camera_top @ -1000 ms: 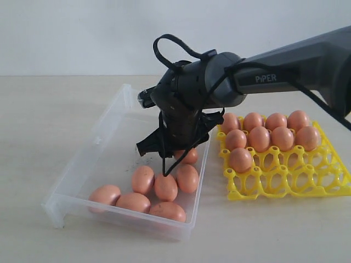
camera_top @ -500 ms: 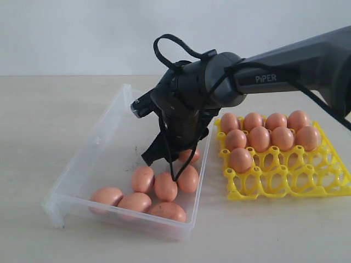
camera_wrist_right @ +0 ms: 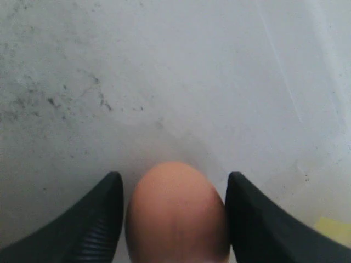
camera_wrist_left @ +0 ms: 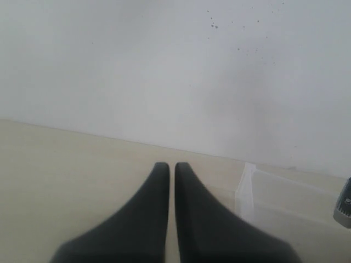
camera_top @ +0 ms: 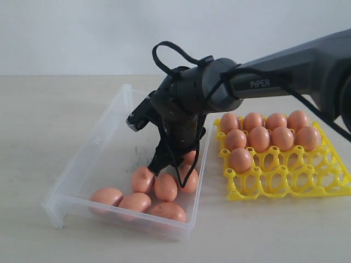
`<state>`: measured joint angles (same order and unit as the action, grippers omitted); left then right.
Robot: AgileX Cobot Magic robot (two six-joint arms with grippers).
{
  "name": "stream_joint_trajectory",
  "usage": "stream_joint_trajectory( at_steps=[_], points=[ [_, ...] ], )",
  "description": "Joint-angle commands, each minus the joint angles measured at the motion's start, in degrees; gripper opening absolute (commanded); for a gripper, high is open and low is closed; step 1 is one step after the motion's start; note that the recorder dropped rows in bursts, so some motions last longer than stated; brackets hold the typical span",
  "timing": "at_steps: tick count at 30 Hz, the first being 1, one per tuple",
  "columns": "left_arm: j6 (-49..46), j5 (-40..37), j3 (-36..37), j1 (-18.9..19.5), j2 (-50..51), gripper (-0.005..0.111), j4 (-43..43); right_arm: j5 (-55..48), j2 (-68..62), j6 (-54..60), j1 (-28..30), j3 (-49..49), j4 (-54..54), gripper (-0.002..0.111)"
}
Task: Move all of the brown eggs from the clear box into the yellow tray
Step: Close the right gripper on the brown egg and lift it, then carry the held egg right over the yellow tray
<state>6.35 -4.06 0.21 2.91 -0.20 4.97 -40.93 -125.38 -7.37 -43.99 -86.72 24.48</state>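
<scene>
My right gripper (camera_top: 169, 176) reaches down into the clear box (camera_top: 88, 164), open. Its fingers stand on either side of one brown egg (camera_wrist_right: 175, 213): one finger touches it and the other shows a thin gap. The egg rests on the box's scuffed floor. Several more brown eggs (camera_top: 133, 202) lie in the box's near right part. The yellow tray (camera_top: 285, 178) stands to the right of the box, with several eggs (camera_top: 259, 138) in its back cups. My left gripper (camera_wrist_left: 171, 164) is shut and empty, above bare table beside a corner of the box (camera_wrist_left: 245, 189).
The right arm (camera_top: 274, 76) stretches from the right edge over the tray's back rows. The tray's front cups (camera_top: 307, 175) hold nothing. The light table (camera_top: 44, 109) stretches to the left of the box. A plain wall stands behind.
My right gripper has turned and gone down into the cluster of eggs. Its fingers now straddle one egg. A few eggs have moved slightly.
</scene>
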Motion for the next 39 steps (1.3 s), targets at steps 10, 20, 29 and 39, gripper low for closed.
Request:
stream_joint_trajectory(
  at_steps=[10,20,29,39],
  points=[
    [0.07,0.11,-0.21,-0.22,0.20,0.004,0.03,-0.19,-3.13,1.65,0.17,-0.19,2.37,0.000],
    [0.07,0.11,-0.21,-0.22,0.20,0.004,0.03,9.56,2.05,-10.61,0.17,0.02,7.82,0.000],
    [0.07,0.11,-0.21,-0.22,0.20,0.004,0.03,19.28,13.31,-24.32,0.17,8.20,20.28,0.000],
    [0.07,0.11,-0.21,-0.22,0.20,0.004,0.03,18.07,25.80,-70.07,0.17,25.75,61.24,0.000]
  ],
)
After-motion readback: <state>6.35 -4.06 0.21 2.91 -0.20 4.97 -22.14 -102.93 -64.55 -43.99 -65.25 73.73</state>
